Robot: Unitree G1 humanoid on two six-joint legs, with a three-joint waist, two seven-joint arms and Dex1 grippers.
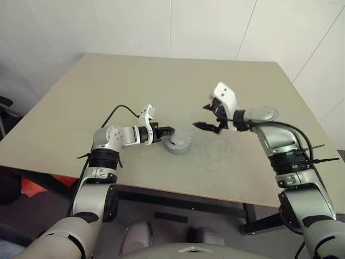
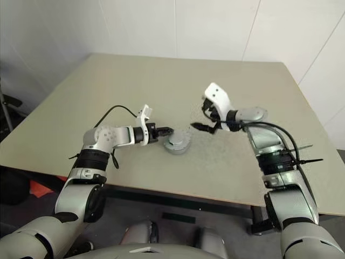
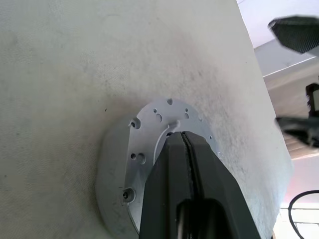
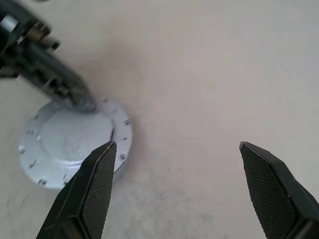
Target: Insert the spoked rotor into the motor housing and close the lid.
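From my end, the left arm reaches forward over the near part of the table (image 1: pixel 108 86), forearm roughly level and angled in toward the middle. The left gripper (image 1: pixel 168 130) has its two black fingers (image 3: pixel 199 174) pressed tight together, nothing between them, and the tips rest against the far-left edge of the lid (image 1: pixel 178 141). In the left wrist view the shut fingers lie right on top of the lid's flange, next to the little screw holes.

The housing (image 1: pixel 178 149) sits flat on the table about centre, a bit toward the near edge, with the lid down on it, so it's a closed grey puck. Its flat face points straight up, and being round it has no long axis to speak of. I can't see the rotor, so I can't tell whether it's inside.

The right arm comes in from the right with the elbow bent, wrist higher than the left one. The right gripper (image 1: pixel 210 117) hangs above the table, up and right of the lid, clear of it, fingers spread wide and holding nothing, aimed down and left toward the housing.

The table is plain beige with a faintly scuffed matte top. Beyond it are white panelled walls meeting in a corner.
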